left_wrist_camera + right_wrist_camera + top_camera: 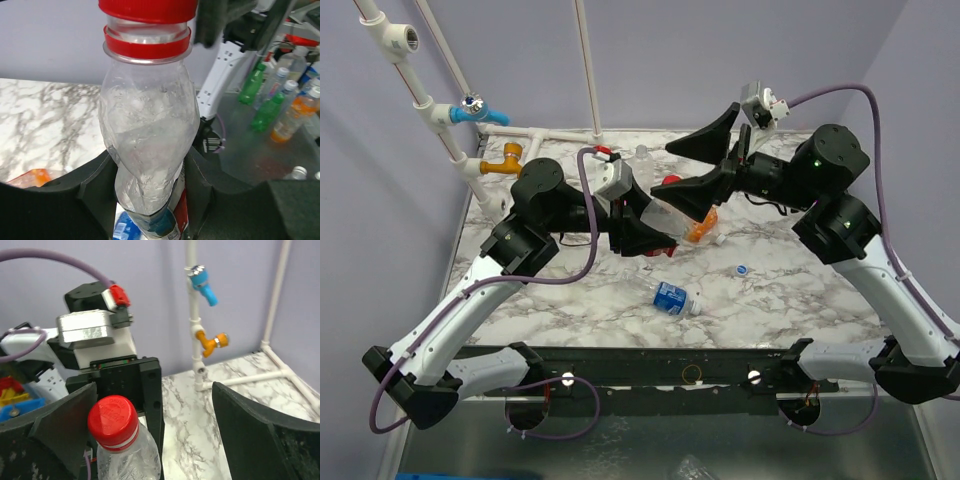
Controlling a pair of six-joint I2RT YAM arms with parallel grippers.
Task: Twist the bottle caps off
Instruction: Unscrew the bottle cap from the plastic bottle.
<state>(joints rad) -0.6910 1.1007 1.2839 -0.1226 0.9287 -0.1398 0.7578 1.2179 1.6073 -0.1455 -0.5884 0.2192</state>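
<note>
The left pincer [645, 236] is clamped on the lower body of a crumpled clear bottle [147, 125], its fingers [95, 187] pressing in from both sides. The bottle is held off the table [570, 300], and its red cap [112, 421] is still screwed on at the neck. The right pincer [154, 390] is spread wide with nothing in its grip. The red cap sits between its fingers, nearer one than the other and apparently touching neither. The bottle's wall looks misted, and whether it holds liquid cannot be told. Just beside the pincers an orange bottle [700, 231] lies on the table. Nearer the arm bases a blue-labelled bottle [670, 298] lies on its side, with a blue-and-white cap [742, 269] loose beside it.
</note>
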